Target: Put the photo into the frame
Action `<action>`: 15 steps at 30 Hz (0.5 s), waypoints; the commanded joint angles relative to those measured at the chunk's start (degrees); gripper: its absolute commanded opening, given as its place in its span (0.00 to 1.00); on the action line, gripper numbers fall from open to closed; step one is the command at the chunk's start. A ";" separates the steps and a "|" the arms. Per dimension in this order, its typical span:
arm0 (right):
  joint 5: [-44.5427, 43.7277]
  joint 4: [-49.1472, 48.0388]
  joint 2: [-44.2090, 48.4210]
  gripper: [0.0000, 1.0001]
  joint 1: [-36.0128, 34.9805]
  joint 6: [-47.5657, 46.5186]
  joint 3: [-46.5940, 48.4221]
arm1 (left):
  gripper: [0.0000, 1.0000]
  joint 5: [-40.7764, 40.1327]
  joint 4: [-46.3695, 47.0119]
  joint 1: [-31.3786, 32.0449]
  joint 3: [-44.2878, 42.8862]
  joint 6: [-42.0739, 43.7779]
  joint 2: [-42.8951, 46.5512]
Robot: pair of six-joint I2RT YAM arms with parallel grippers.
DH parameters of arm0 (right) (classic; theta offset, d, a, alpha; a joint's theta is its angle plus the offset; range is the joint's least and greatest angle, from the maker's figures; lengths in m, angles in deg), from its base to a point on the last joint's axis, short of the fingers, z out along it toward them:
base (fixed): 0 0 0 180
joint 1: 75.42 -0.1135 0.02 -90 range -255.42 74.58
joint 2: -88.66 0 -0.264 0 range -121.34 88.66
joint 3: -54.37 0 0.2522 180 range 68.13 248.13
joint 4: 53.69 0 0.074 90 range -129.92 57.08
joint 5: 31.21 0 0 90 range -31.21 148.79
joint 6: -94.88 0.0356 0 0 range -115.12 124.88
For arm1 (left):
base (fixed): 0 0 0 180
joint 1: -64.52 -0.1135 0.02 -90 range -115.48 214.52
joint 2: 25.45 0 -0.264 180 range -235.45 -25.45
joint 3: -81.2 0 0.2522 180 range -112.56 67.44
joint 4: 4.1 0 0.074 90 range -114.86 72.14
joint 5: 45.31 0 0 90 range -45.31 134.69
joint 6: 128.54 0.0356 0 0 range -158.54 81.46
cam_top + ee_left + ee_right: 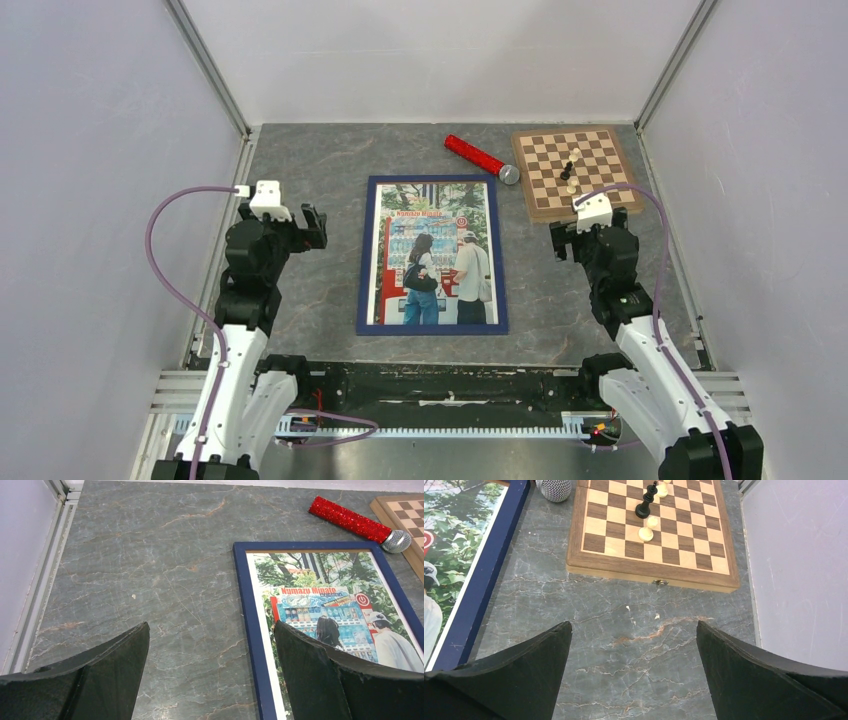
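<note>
You have a grey marbled table (300, 160) boxed in by pale walls (100, 150). The blue frame (365, 260) lies flat at the centre between the arms, with the photo (432, 250) face up inside its border. Its long axis runs from your near edge to the far edge, and the picture's top points away from the arm bases. At far right a chessboard (590, 185) carries a few pieces (570, 170), with a red microphone (478, 157) beside it. The left gripper (312, 226) and right gripper (560, 240) both gape wide, holding nothing.

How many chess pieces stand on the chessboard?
3, in a row: black piece in the middle, near light piece in front, far light piece behind. None seems hidden.
</note>
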 commanded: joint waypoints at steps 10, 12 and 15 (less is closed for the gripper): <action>1.47 -2.92 1.55 0.98 0.89 -0.65 -0.99 | 1.00 0.56 2.07 -0.30 1.07 2.60 2.22; 1.67 -2.92 1.54 0.98 0.96 -0.57 -0.99 | 1.00 0.52 2.03 -0.32 1.10 2.62 2.21; 1.84 -2.92 1.56 0.98 1.04 -0.65 -1.02 | 1.00 0.70 2.05 -0.35 1.28 2.67 2.28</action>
